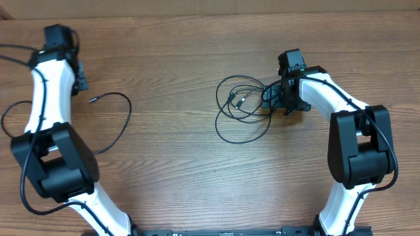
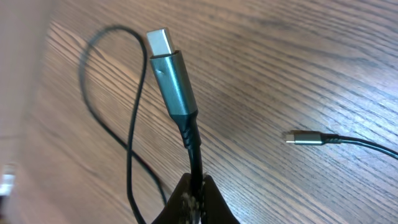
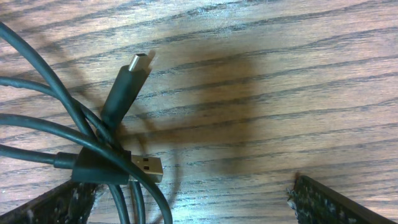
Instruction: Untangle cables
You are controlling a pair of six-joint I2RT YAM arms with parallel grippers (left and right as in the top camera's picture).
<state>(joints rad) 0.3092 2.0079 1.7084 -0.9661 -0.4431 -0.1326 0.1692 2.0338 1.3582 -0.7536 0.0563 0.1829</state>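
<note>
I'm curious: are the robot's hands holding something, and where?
Left gripper pinches the thin black cable just behind its grey plug; right gripper holds nothing.

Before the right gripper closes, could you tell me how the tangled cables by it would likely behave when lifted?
Probably floppy: the cables lie in loose, thin loops on the table. Likely they would rise as one clump, since strands cross over each other near the flat plug. They look light, being so thin.

A wooden table (image 1: 184, 59) bears a coiled cable tangle (image 1: 236, 100) and one loose cable (image 1: 129, 108).
</note>
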